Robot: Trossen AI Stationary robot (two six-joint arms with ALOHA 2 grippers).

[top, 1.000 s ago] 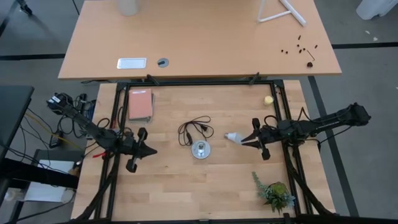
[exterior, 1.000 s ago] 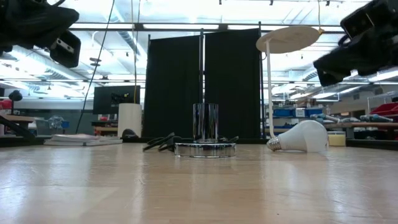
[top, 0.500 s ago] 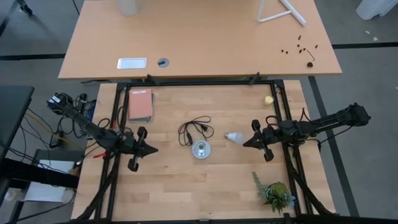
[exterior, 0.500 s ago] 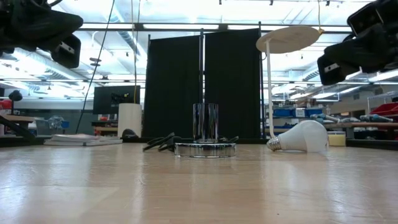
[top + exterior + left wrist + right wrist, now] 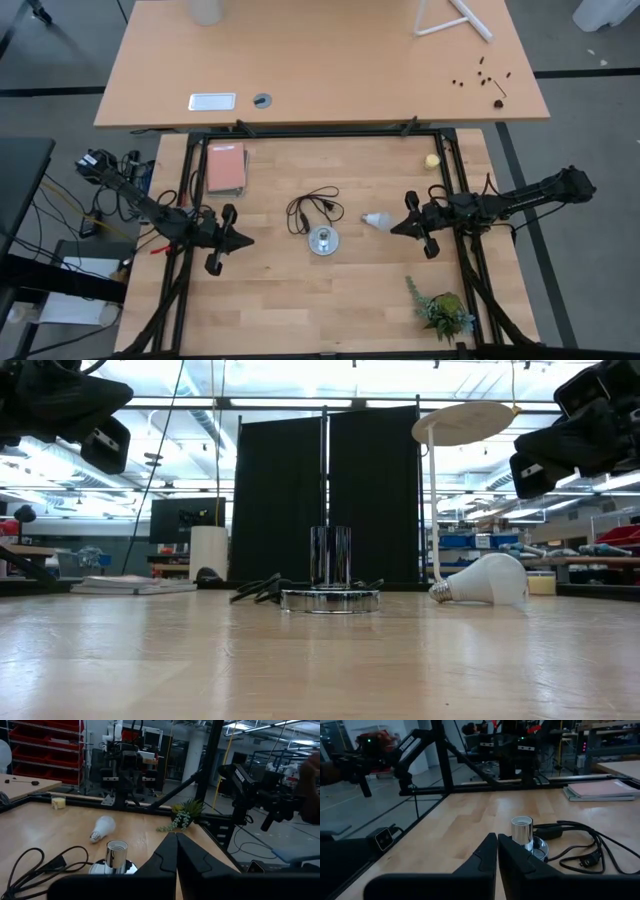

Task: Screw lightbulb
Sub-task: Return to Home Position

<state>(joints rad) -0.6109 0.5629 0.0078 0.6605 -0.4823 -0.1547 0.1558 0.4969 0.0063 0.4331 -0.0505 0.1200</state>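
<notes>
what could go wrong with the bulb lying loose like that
1. The lightbulb lies on its side, unheld, between the lamp base and the shut right gripper; being round, it may roll if bumped.
2. That gripper's tip sits close to it in the high view, so a low sweep could knock it, though the low view shows the gripper raised.
The left gripper, shut, waits beyond the base.

White lightbulb (image 5: pixel 371 218), silver lamp base (image 5: pixel 323 240), black cord (image 5: pixel 312 208), pink notebook (image 5: pixel 225 167), yellow cylinder (image 5: pixel 431 160), green plant (image 5: pixel 443 312), pale wood-plank table (image 5: pixel 330 300).
</notes>
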